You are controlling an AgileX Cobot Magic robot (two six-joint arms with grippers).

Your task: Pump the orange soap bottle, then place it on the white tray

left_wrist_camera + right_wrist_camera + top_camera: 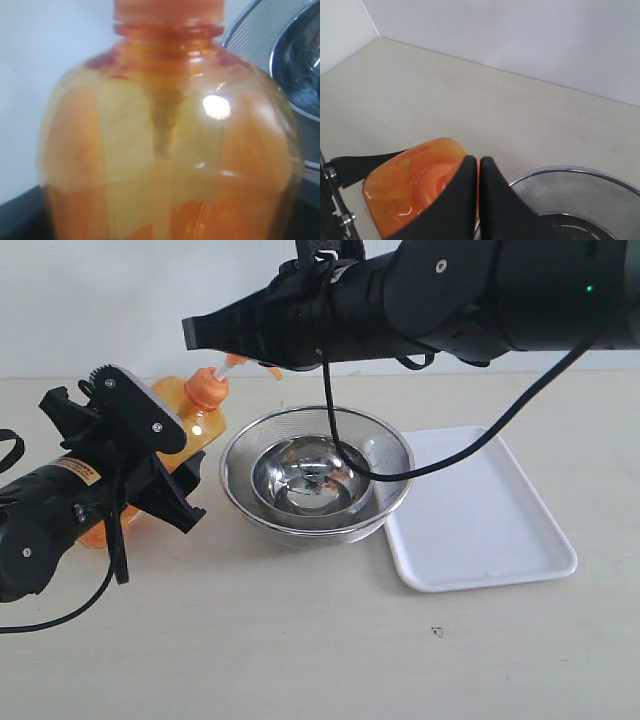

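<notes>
I hold the left gripper (165,468) clamped around the orange soap bottle (203,423) near the desk's left edge, bracing it for pumping. The right gripper (195,333), tips pressed together as a blunt pusher, hovers just above the pump head (208,388). The white tray (480,510) waits toward the right edge, beyond the strainer bowl (240,445).

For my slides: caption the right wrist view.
Shut right end effector over clear orange plastic soap bottle, beside round steel strainer bowl.
</notes>
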